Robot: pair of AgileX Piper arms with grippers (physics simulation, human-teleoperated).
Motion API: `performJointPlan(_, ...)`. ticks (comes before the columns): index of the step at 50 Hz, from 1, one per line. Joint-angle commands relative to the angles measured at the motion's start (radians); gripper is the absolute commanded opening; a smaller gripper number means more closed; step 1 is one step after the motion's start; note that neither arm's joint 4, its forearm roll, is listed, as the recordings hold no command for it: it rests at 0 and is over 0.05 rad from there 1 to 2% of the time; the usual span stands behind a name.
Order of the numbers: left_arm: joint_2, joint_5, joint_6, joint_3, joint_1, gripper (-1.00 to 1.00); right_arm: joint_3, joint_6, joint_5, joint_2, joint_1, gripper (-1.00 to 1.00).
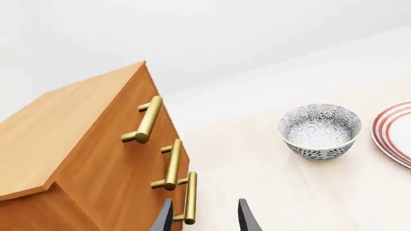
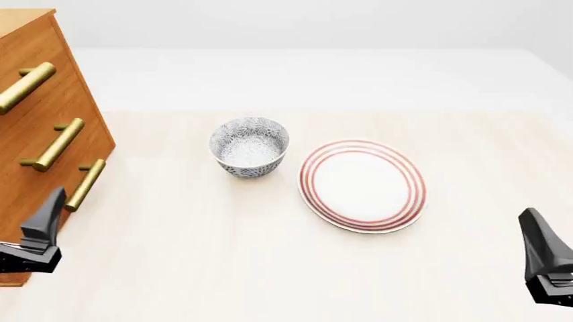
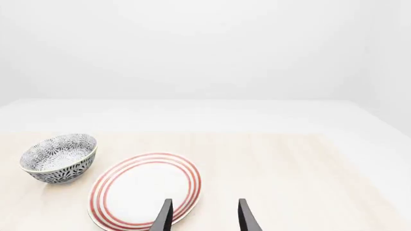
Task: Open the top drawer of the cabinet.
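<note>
Cabinet [image 2: 45, 94] stands at the far left of the surface [image 2: 268, 268], all three drawers appearing flush with its front. Top drawer [image 1: 112, 130] is the uppermost of the three, and its brass handle [image 2: 25, 87] is a horizontal bar on two short posts.

Left claw [image 2: 40, 225] sits low, just in front of the cabinet's bottom corner and nearest the lowest handle [image 2: 85, 184]. In the left wrist view its fingers stand apart with nothing between them; the lowest handle lies just beside one fingertip, apparently without contact.

Patterned bowl [image 2: 249, 146] rests to the right of the cabinet, well apart from it. Red-ringed plate [image 2: 363, 185] lies further right again, near the bowl but not touching it.

Right claw [image 2: 546, 258] hangs furthest from the cabinet, beyond the plate. Its fingers are likewise spread and empty, pointing over the plate's rim in the right wrist view.

Assessment: the drawer is judged rigid and likely to slide straight out. The handle is smooth, round metal and may slip. Best hold is across the bar's middle, between the posts, so the pull stays square and the drawer does not bind.
</note>
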Motion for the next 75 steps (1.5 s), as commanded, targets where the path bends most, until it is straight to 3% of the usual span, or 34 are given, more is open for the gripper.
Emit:
performJointPlan(1,0.059,0.021,0.188,-0.063,0.007,1.00,0.000,0.000,-0.001,0.001,0.000,1.00)
performJointPlan(10,0.055,0.081,0.280,-0.136,-0.015,1.00,0.000,0.000,-0.002,0.001,0.000,1.00)
performJointPlan(15,0.104,0.062,0.386,-0.148,-0.009,1.00,0.000,0.001,0.000,0.000,0.000,1.00)
performJointPlan(18,0.105,0.089,0.390,-0.184,-0.011,1.00,0.000,0.001,0.001,-0.001,0.000,1.00)
performJointPlan(29,0.192,0.074,0.537,-0.249,-0.017,1.00,0.000,0.000,0.002,-0.002,0.001,1.00)
performJointPlan(37,0.256,0.045,0.663,-0.269,-0.012,1.00,0.000,0.000,0.002,-0.003,0.000,1.00)
performJointPlan(40,0.272,0.050,0.670,-0.289,-0.021,1.00,0.000,0.000,0.002,-0.002,0.000,1.00)
performJointPlan(54,0.305,0.025,0.844,-0.300,0.027,1.00,0.000,0.001,0.002,-0.002,0.000,1.00)
performJointPlan(64,0.331,-0.005,0.898,-0.314,0.039,1.00,0.000,0.001,0.002,-0.003,0.000,1.00)
performJointPlan(75,0.413,-0.120,0.973,-0.301,0.059,1.00,0.000,0.001,0.002,-0.003,0.000,1.00)
